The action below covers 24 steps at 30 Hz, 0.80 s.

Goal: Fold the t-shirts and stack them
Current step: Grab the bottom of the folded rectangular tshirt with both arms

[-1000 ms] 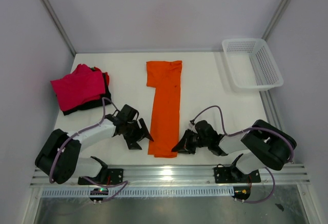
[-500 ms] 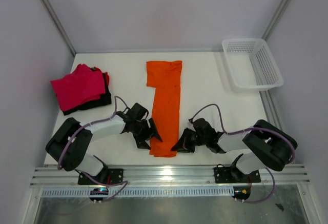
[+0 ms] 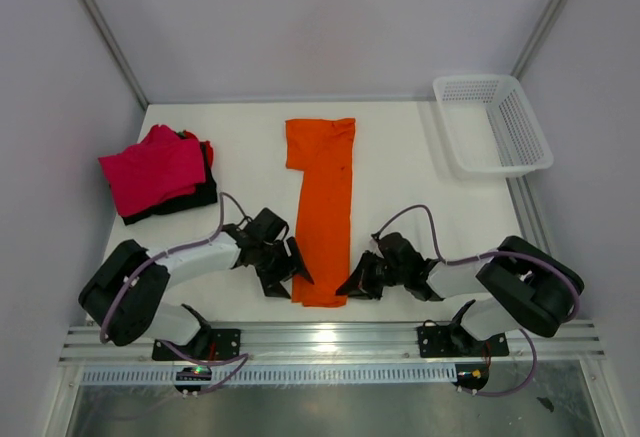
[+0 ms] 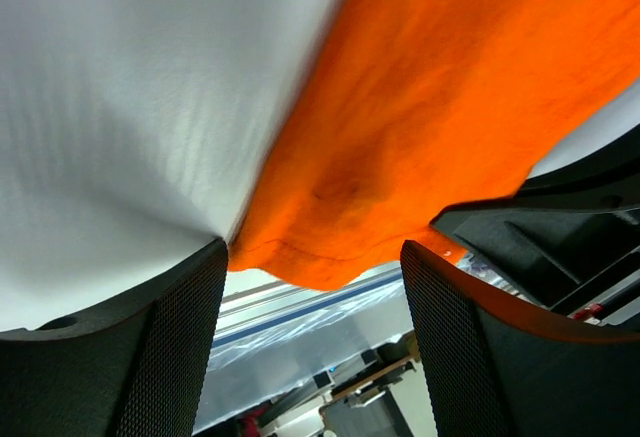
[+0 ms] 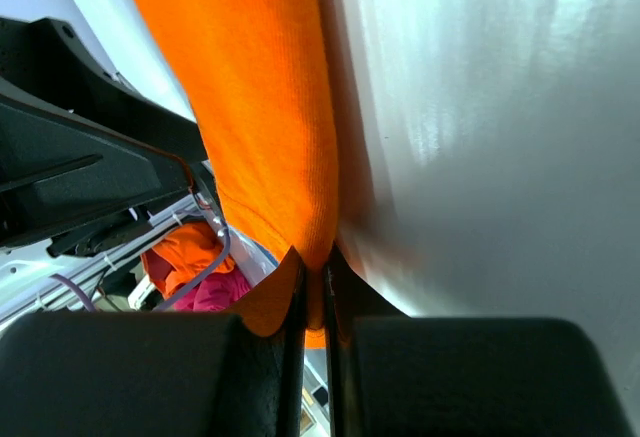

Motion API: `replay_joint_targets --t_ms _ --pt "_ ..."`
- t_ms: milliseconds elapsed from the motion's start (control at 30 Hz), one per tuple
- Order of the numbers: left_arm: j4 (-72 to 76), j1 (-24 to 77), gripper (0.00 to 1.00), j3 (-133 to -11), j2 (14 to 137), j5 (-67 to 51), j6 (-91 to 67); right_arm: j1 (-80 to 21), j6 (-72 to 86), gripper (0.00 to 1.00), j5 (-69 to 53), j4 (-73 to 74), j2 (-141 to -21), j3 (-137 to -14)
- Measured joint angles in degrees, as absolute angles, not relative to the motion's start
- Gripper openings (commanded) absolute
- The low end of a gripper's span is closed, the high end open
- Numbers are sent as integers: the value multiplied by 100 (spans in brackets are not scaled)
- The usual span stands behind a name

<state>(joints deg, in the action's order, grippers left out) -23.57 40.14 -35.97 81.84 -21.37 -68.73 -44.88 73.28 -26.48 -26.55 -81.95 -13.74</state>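
Note:
The orange t-shirt (image 3: 322,207) lies as a long narrow strip down the middle of the white table, collar end far, hem end near. My left gripper (image 3: 293,275) is open at the strip's near left corner; in the left wrist view the orange hem (image 4: 330,257) sits between the spread fingers (image 4: 150,347). My right gripper (image 3: 350,284) is shut on the near right corner; in the right wrist view the orange edge (image 5: 315,267) is pinched between the jaws. The magenta-pink shirt (image 3: 152,169) lies on the black shirt (image 3: 180,200) at the left.
A white mesh basket (image 3: 492,123) stands at the far right corner. The metal rail (image 3: 330,342) runs along the near edge behind the arm bases. Grey walls close the table on three sides.
My left gripper moved right from beside the strip to its near left corner, jaws staying open. My right gripper stayed shut on the near right corner.

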Motion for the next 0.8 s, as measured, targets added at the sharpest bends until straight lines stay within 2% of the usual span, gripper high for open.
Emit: replay_joint_targets --t_ms 333,800 --pt "-2738 4016 73 -3315 7634 -1712 -7057 -4488 7312 3 -2567 -2303 -8256 -1787" --pt "-2547 4018 72 -3424 8018 -2040 -7308 -4477 7299 3 -2561 -2220 -8294 -1835"
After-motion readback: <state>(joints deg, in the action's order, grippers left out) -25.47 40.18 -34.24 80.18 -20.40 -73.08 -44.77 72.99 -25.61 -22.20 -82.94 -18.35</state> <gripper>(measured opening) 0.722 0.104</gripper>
